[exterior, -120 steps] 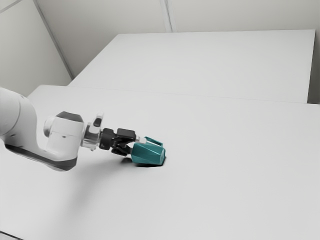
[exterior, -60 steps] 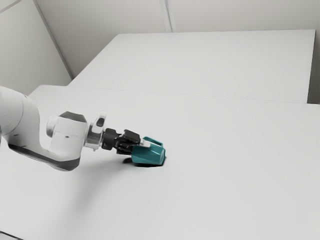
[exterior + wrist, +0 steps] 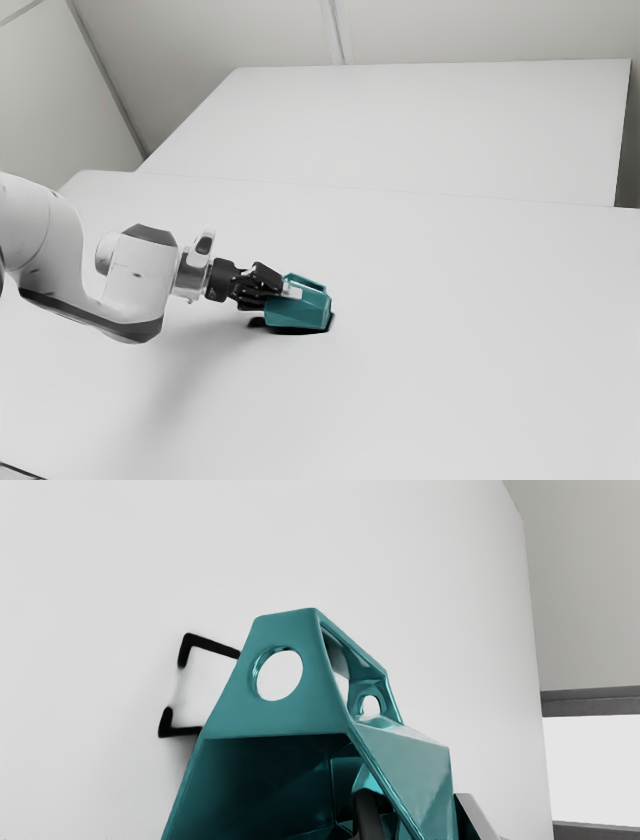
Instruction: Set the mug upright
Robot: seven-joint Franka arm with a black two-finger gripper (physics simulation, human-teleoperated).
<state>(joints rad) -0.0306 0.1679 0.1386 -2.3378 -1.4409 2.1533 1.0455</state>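
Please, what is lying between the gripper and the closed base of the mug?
The mug's body, in the exterior view: the gripper is at the mouth, the base toward that view's right.

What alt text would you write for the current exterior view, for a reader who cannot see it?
A teal, faceted mug lies on its side on a smooth white table, its open end toward the exterior view's left. The black gripper of a white-and-grey robot arm reaches that end from the same side.

The mug is teal, the hand black.
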